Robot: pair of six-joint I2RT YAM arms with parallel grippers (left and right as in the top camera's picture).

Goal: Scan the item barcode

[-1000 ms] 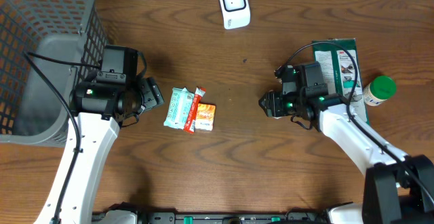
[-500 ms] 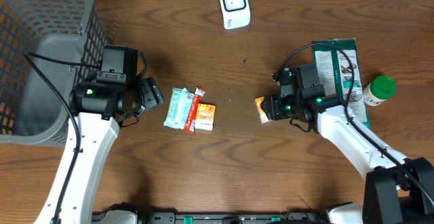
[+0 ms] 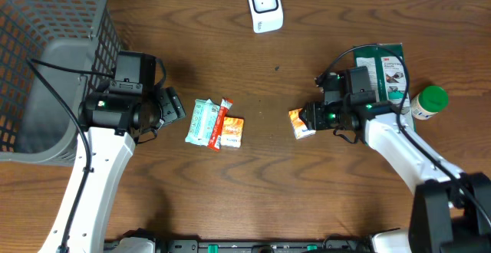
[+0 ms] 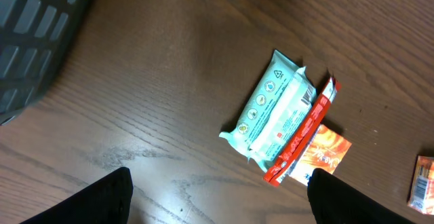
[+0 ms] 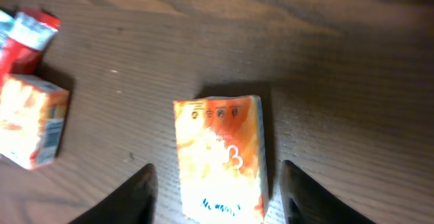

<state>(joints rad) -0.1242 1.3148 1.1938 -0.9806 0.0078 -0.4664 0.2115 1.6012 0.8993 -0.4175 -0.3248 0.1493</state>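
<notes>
Small orange snack packet [image 5: 220, 157], flat on wooden table [image 5: 339, 81]. Right gripper [image 5: 218, 183]: jaws apart, straddling it, seemingly clear. Hazard: off-centre closing twists packet, hiding barcode.

Basket [image 3: 31, 23] at the overhead's left edge; print on orange packet [image 5: 220, 157] blurred.

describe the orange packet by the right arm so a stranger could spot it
From the white scanner at the table's far edge, come toward the right gripper. The orange packet lies alone between its open jaws, unlike the similar orange one bunched with a red bar and mint pack.
</notes>
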